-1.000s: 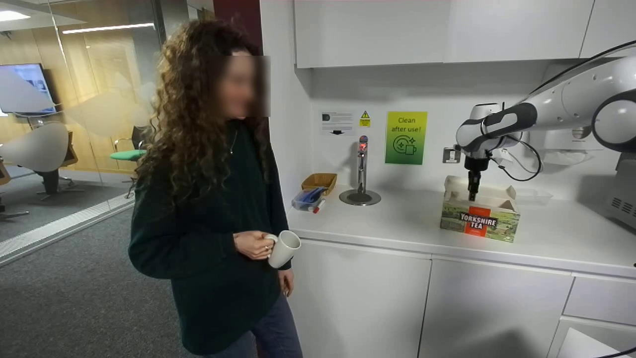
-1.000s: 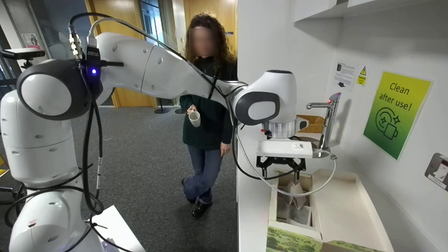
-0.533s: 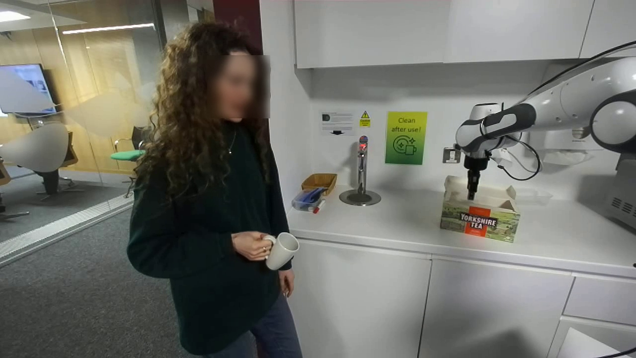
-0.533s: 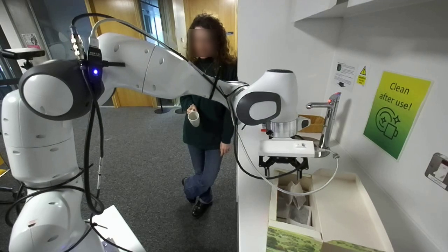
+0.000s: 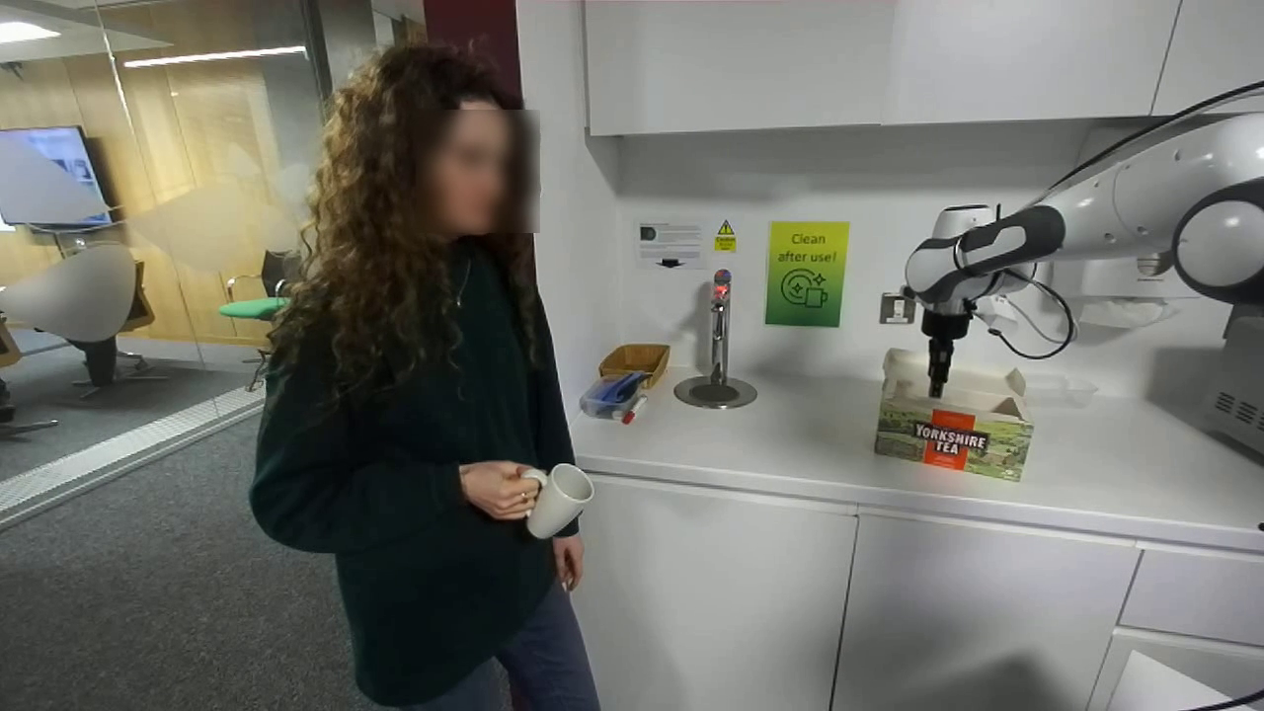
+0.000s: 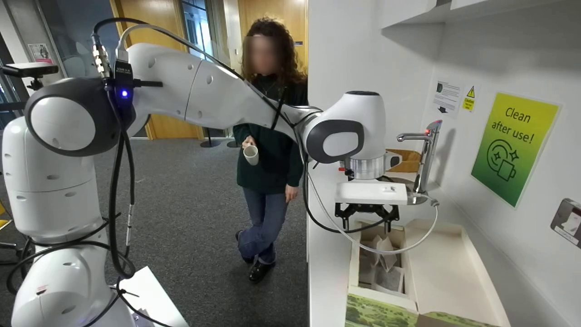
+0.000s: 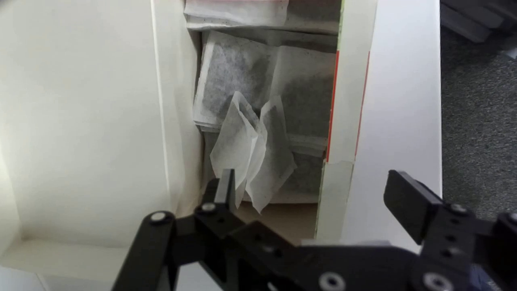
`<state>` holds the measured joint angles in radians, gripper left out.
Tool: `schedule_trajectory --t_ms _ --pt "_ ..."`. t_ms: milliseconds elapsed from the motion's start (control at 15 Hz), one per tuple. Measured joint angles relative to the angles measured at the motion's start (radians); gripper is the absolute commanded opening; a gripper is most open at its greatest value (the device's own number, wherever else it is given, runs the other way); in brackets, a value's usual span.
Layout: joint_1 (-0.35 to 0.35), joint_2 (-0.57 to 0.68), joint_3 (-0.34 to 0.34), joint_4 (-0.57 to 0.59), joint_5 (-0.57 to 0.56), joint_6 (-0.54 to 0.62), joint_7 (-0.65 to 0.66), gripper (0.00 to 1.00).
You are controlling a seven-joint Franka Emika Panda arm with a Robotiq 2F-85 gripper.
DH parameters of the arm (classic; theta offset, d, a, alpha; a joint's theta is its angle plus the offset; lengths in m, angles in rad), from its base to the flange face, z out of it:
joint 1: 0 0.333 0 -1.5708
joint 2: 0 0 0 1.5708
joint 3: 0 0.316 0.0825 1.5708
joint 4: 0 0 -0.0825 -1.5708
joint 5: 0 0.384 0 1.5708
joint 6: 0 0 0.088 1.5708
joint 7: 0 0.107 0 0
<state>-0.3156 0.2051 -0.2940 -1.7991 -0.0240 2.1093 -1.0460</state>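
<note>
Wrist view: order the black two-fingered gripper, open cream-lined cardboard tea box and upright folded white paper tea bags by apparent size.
1. Cream-lined cardboard tea box, clearly largest
2. Black two-fingered gripper, enlarged by nearness
3. Folded white paper tea bags

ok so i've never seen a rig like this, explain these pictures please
The machine is a white jointed robot arm ending in a black two-fingered tool. Two views look on from outside; the downward one is from the arm's wrist. On the white counter stand a slim chrome tap and an open, green-printed cardboard tea box holding pale paper tea bags. The tool is open near the box, gripping nothing. A curly-haired person in dark green holds a white mug.
</note>
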Motion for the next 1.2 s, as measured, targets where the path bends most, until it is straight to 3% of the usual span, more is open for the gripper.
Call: schedule_trajectory --t_ms 333,800,1200 --pt "-0.005 0.006 0.002 0.012 0.014 -0.035 -0.001 1.0" --pt "-0.057 0.047 0.003 0.127 0.09 -0.148 -0.005 1.0" --pt "-0.072 0.097 0.008 0.191 0.09 -0.148 -0.006 1.0"
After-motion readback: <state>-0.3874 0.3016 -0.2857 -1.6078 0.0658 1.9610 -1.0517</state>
